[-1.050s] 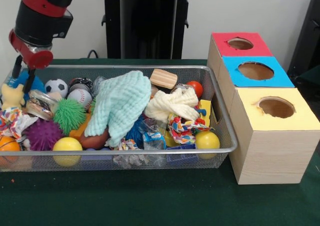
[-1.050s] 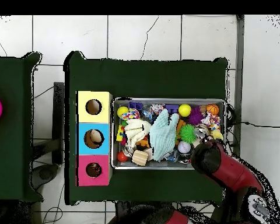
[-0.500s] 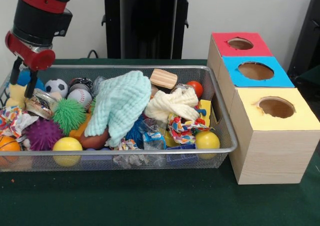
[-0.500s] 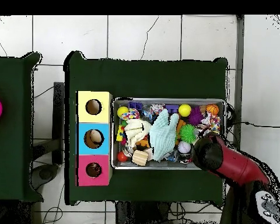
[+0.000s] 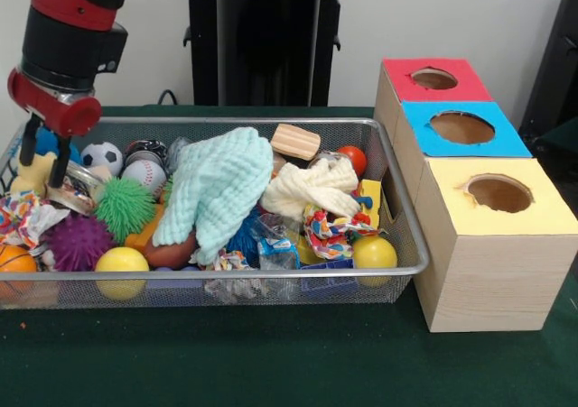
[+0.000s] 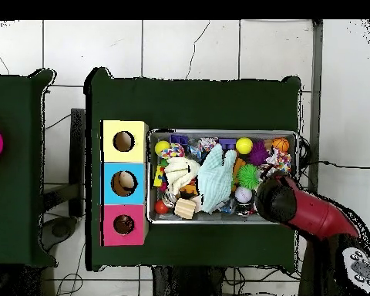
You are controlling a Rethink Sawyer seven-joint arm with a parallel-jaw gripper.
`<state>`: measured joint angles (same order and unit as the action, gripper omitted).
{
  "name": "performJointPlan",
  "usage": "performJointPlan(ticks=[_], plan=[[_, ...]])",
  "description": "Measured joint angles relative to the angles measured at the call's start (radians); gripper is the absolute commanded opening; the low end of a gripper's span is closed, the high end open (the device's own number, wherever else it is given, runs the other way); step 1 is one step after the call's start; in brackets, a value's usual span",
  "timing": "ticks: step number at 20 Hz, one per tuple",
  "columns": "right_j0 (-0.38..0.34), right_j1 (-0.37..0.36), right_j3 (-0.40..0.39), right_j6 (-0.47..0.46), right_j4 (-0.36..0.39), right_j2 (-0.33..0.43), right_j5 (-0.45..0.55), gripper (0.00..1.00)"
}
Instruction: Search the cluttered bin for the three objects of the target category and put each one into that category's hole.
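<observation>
Bin (image 5: 411, 245) on counter (image 5: 271, 362): full of balls, cloths, rope toys. Blue hole (image 6: 124, 183) holds one pale item; red and yellow look empty. Jaws apart, empty, over bin's end beside yellow plush (image 5: 32, 174); most sorting apparently left.

A robotics lab is showing here: a green-covered table (image 5: 271, 362) is standing on a tiled floor (image 6: 188, 46), trailing cables (image 6: 65, 119), with a robot arm (image 5: 68, 37) hanging over it.
</observation>
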<state>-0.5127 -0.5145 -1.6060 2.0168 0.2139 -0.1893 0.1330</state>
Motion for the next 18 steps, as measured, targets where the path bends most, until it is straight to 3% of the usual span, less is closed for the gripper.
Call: performJointPlan(ticks=[10,18], plan=[[-0.032,0.000,0.044,0.000,0.033,0.048,0.190,1.00],[-0.006,0.009,0.101,0.000,0.033,0.026,0.316,1.00]])
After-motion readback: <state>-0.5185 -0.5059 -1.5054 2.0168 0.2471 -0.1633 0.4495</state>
